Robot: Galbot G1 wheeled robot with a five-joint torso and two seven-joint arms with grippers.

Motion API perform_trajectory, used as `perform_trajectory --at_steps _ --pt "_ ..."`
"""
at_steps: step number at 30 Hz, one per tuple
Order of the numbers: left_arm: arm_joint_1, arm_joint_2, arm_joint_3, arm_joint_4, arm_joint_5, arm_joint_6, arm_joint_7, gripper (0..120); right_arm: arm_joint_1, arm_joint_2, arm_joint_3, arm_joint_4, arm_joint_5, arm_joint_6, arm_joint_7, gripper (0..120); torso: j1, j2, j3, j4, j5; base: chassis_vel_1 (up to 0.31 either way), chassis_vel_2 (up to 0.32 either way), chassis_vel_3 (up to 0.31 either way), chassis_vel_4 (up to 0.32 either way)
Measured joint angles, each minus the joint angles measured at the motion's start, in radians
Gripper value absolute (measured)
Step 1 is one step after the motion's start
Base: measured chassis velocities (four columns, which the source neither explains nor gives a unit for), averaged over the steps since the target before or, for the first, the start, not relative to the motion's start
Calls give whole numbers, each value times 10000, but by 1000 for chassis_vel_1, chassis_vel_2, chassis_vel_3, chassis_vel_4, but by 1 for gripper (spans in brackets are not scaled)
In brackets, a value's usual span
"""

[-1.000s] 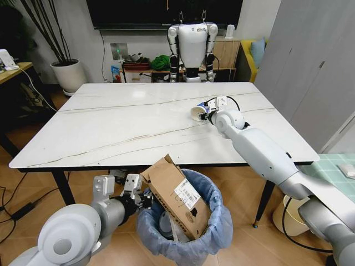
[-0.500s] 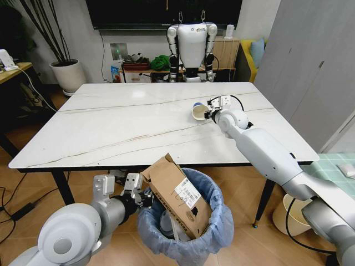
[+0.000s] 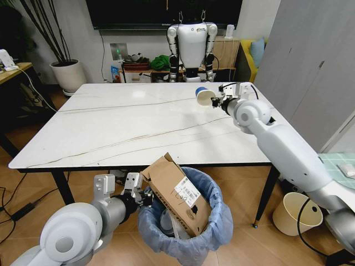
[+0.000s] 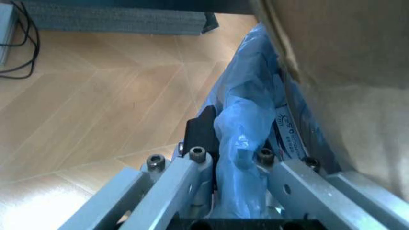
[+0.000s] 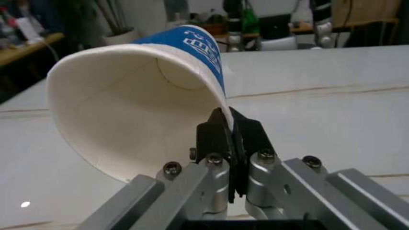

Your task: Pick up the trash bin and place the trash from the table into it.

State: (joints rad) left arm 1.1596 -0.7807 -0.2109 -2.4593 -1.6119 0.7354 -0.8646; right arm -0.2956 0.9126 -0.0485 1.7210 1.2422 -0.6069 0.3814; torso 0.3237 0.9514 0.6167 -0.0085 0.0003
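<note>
Paper cup (image 3: 204,95) lifted off the table, pinched at its rim by the right gripper (image 3: 217,101).

The right gripper's fingers (image 5: 228,139) are clamped narrow on one wall of the cup's rim. A second ago the cup lay low on the marble top; now it hangs clear above the far right part of the table (image 3: 111,127), mouth tilted sideways, so the pick looks done and the carry to the bin remains. The cup is white inside with blue print outside and keeps its round shape under the pinch. The left gripper (image 3: 136,194) is closed on the blue liner at the rim of the trash bin (image 3: 213,233), holding it below the table's near edge. A brown cardboard box (image 3: 177,195) stands slanted in the bin.
</note>
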Motion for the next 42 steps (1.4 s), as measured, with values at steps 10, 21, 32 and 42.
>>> perform_trajectory --at_steps 10,21,32,42 --pt "22 -6 -37 3 -23 0 -122 3 -2177 -1965 1585 3384 1161 71 -1406 0 -2 1 -1 -8 -2 0 0 0 0" --pt "100 -16 -462 -40 -232 0 -294 3 -2717 -2599 2100 5325 2261 273 -1646 0 -1 1 0 6 -1 0 0 0 0" --pt "308 -77 -904 -216 -497 0 -535 3 -6982 -3001 4239 7795 1643 304 -2123 0 -1 1 0 3 -3 0 0 0 0" --pt "89 -140 -982 -80 -525 0 -546 3 -9798 -2937 5543 7855 369 298 -2684 0 0 -1 1 2 -3 0 0 0 0"
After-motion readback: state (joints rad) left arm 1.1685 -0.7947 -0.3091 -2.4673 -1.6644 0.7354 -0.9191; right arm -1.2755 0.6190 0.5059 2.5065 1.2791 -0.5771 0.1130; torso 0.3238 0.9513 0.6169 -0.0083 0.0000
